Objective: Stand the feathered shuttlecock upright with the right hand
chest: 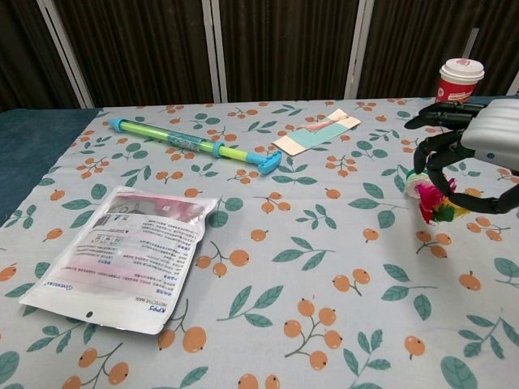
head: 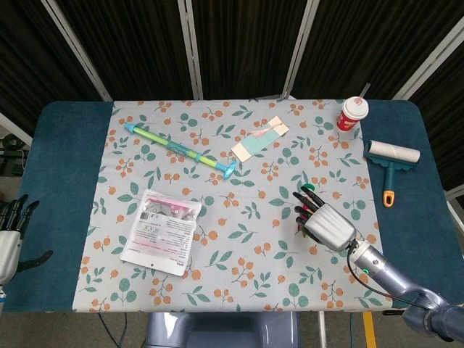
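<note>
1. Pink, green and yellow feathers fanned from the shuttlecock [chest: 432,202], its pale round base at the left end.
2. It sat near the table's [head: 65,167] right side, feathers tipped up, its base still on the floral cloth [chest: 308,267].
3. The right robot hand [chest: 478,154] gripped it, dark fingers [chest: 434,150] curled around the feathers.
4. The left robot hand [head: 11,225] hung off the table's left edge, fingers apart, holding nothing.
</note>
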Controlling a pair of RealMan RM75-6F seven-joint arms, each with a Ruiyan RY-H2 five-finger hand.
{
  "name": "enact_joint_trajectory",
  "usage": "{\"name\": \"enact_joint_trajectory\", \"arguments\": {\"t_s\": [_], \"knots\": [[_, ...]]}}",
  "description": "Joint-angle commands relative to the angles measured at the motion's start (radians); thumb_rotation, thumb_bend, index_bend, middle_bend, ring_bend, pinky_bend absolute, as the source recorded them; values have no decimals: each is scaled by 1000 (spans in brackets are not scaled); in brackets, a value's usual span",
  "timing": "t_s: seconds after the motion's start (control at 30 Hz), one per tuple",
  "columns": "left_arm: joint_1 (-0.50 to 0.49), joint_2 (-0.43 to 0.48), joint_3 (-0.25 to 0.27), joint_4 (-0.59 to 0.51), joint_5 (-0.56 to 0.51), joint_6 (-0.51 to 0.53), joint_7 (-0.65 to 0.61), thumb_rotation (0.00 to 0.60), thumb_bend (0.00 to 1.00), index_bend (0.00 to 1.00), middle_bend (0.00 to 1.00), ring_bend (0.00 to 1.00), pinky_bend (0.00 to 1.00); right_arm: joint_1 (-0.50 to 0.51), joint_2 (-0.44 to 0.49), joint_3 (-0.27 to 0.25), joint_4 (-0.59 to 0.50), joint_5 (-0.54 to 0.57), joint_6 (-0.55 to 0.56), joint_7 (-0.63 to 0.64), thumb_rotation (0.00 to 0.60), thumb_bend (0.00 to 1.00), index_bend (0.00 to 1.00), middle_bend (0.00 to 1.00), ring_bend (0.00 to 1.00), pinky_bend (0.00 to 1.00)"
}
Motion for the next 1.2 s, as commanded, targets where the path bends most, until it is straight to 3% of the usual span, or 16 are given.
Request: {"name": "enact_joint_trajectory", "arguments": {"t_s": [0.03,0.67,1.2], "knots": [[0,0,0,0,0,0,0,550,141,90,0,0,0,0,6,5,-7,2,3,-5,600,402,635,325,64,0],[0,-1,-1,-1,-1,1,4,552,141,90,0,0,0,25,97,80,-105,51,-4,-50,600,401,649,335,79,0],[0,0,0,-1,-1,0,4,553,143,91,0,0,0,35,117,121,-133,95,-25,-74,600,402,652,336,80,0]]}}
